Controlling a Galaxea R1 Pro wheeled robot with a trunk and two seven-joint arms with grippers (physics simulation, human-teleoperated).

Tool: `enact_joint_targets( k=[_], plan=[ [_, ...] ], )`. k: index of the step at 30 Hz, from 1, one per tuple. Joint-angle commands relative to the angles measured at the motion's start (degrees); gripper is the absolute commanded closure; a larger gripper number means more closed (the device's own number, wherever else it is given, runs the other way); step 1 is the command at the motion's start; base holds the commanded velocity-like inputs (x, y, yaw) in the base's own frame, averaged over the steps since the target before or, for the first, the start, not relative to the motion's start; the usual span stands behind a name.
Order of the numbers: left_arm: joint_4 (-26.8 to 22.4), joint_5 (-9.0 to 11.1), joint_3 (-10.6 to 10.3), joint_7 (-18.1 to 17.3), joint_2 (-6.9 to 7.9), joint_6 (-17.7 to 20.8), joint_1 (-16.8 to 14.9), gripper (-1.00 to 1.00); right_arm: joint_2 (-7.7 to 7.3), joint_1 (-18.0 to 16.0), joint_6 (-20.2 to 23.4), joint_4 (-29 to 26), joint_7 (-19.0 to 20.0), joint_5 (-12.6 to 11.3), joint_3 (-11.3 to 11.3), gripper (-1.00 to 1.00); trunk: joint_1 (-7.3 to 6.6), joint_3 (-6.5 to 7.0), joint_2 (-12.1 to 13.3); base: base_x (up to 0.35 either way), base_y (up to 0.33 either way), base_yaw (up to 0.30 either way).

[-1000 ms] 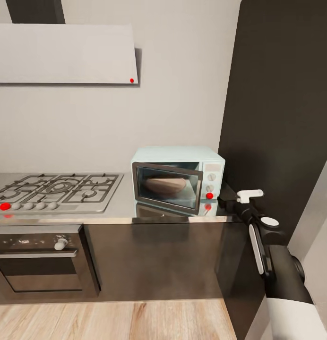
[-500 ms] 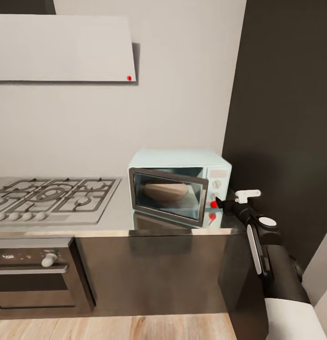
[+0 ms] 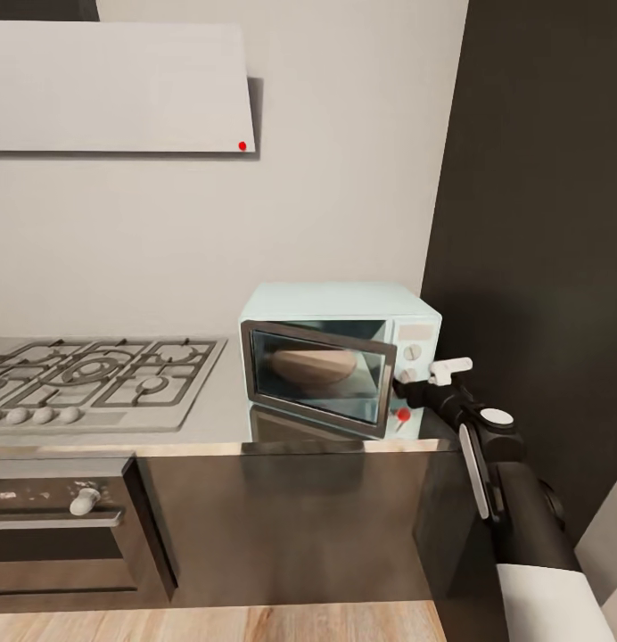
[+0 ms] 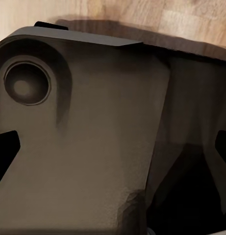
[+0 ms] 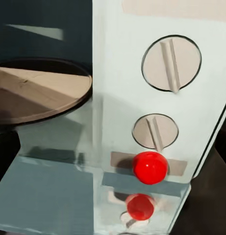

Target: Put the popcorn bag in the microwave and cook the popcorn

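the view has slid rightward since a moment ago, so the gas hob [image 3: 99,379] with its black grates sits further left and the red dot on its front edge has dropped out of frame, camera motion, not the things. below it, the dark built-in oven [image 3: 63,530] with its pale knob. the glossy grey surface [image 3: 221,417] runs on, mirror-smooth, thin steel lip above dark cabinet fronts. the microwave [image 3: 340,357], a small mint-blue box, stands on that surface near its right end, and its steel-framed dark glass door is partly open, much as it was half a second ago. through the glass, a tan rounded shape, the turntable plate [image 3: 314,366], sits inside the cavity; the right wrist view shows it as a flat brown disc-like edge [image 5: 37,95] behind the pane. on the side panel, two round cream knobs [image 5: 170,63] with raised ridges and a shiny red dot [image 5: 150,167] mirrored on the steel below. the right tool [image 3: 405,392] has come in closer, its black tips right at the panel beside the red dot; whether its fingers are apart or together i cannot tell. left wrist view: a dark moulded robot body [image 4: 93,147] over a strip of wood floor [image 4: 142,14].
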Motion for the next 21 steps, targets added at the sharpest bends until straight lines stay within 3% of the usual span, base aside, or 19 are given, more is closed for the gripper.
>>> enact_joint_targets(
  k=[1, 4, 13, 15, 17, 21],
  plan=[
    [-0.1, 0.4, 0.2, -0.1, -0.01, -0.1, 0.0, -1.00, 0.05, 0.0, 0.7, -0.1, 1.8, -0.3, 1.0, -1.00, 0.00, -0.06, 0.0, 0.000, 0.000, 0.000],
    [-0.1, 0.4, 0.1, -0.1, -0.01, -0.1, 0.0, -1.00, 0.04, 0.0, 1.1, -0.1, 5.1, -0.2, 1.1, -1.00, 0.00, -0.06, 0.0, 0.000, 0.000, 0.000],
    [-0.1, 0.4, 0.2, -0.1, -0.01, -0.1, 0.0, -1.00, 0.04, 0.0, 1.1, -0.1, 5.9, -0.3, 1.1, -1.00, 0.00, -0.06, 0.0, 0.000, 0.000, 0.000],
    [-0.1, 0.4, 0.2, -0.1, -0.01, -0.1, 0.0, -1.00, -0.01, 0.0, 1.0, -0.1, 7.7, -0.3, 1.1, -1.00, 0.00, -0.06, 0.0, 0.000, 0.000, 0.000],
    [-0.1, 0.4, 0.2, -0.1, -0.01, -0.1, 0.0, -1.00, -0.19, 0.0, 0.6, 0.0, 13.3, -0.2, 1.0, -1.00, 0.00, -0.06, 0.0, 0.000, 0.000, 0.000],
    [-0.1, 0.4, 0.2, -0.1, -0.01, -0.1, 0.0, -1.00, -0.40, 0.0, 0.4, 0.0, 15.6, -0.2, 0.9, -1.00, 0.00, -0.06, 0.0, 0.000, 0.000, 0.000]
  ],
)
